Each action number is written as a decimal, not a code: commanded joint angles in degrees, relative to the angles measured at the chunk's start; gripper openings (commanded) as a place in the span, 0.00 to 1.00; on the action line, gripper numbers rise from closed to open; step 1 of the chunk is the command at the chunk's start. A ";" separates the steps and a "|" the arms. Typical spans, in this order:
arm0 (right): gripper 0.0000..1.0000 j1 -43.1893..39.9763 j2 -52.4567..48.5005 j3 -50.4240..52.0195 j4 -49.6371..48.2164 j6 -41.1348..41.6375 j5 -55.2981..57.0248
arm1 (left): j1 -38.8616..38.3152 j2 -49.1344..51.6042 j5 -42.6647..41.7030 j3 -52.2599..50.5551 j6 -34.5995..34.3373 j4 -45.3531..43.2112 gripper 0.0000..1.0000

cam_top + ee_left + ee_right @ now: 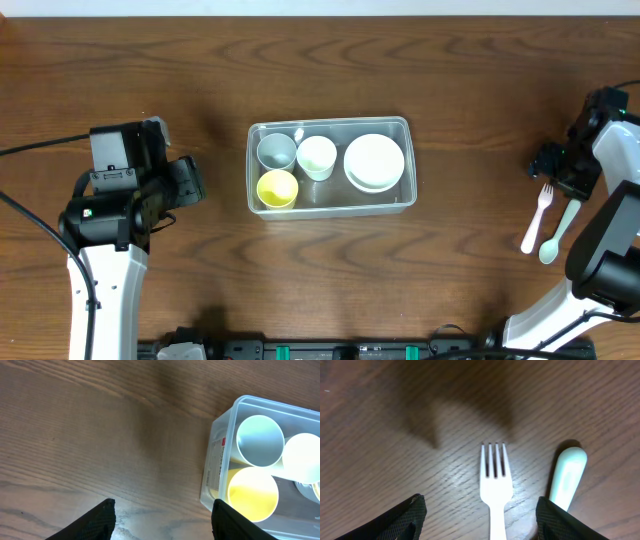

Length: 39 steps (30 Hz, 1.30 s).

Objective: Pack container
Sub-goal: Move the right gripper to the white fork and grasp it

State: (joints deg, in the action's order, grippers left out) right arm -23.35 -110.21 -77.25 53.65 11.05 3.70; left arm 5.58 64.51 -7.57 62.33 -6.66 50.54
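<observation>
The clear rectangular container (330, 165) sits mid-table. It holds a grey cup (277, 151), a yellow cup (277, 188), a white cup (317, 157) and stacked white bowls (374, 162). In the left wrist view the container (215, 467) is at the right, with the grey cup (260, 441) and yellow cup (252, 494) inside. My left gripper (162, 515) is open and empty, left of the container. A pale pink fork (537, 220) and a light green spoon (559, 230) lie at the right. My right gripper (480, 517) is open above the fork (495, 485), the spoon (566, 477) beside it.
The wooden table (330, 280) carries nothing else. Black cables run at the left edge (40, 145). The arm bases stand along the front edge (330, 350).
</observation>
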 commanded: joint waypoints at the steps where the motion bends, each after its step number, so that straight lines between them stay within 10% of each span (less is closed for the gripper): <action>1: 0.72 -1.07 -0.42 0.94 -0.55 -0.98 -0.11 | 0.20 0.24 -0.37 0.02 -0.31 -0.11 0.62; 22: 0.76 -1.44 -0.44 12.15 -13.77 -1.92 -1.03 | 0.20 0.24 -0.37 0.02 -0.31 -0.09 0.62; 39: 0.50 -1.44 -0.44 12.15 -12.44 -1.90 -2.34 | 0.20 0.24 -0.37 0.02 -0.31 -0.11 0.62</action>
State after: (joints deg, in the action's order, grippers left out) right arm -24.38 -109.67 -66.70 40.66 9.58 1.48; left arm 5.58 64.51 -7.57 62.33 -6.66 50.54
